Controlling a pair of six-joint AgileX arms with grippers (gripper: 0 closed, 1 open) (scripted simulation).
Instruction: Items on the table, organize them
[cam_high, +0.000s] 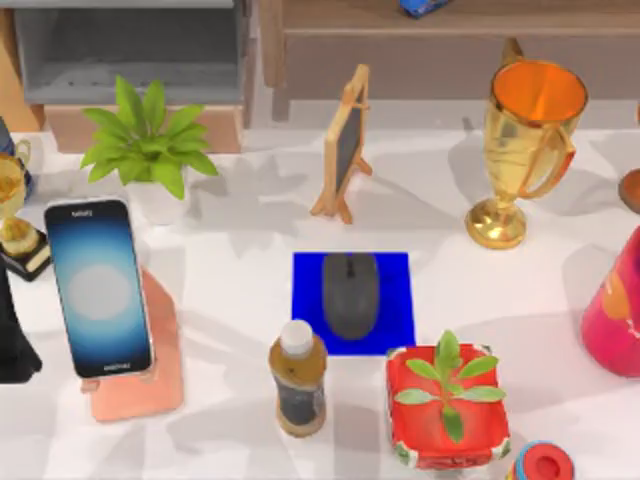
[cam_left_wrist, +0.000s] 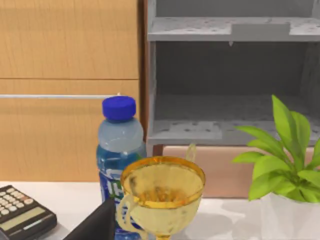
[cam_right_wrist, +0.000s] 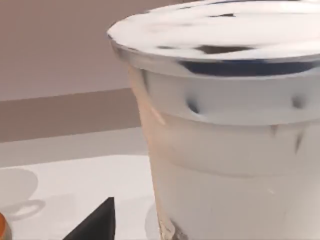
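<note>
Top view: white marbled worktop, crowded. Smartphone propped on pink stand at left side, screen glowing. Dark grey mouse lies on blue mat at centre, just behind brown bottle. Both items look placed; organizing seems at its end, or not begun. I cannot tell which. My left arm parked at left edge, my right arm near right edge. Whether my hands are spread or closed, I cannot tell. Next move, if any: verify placements before reaching.
</note>
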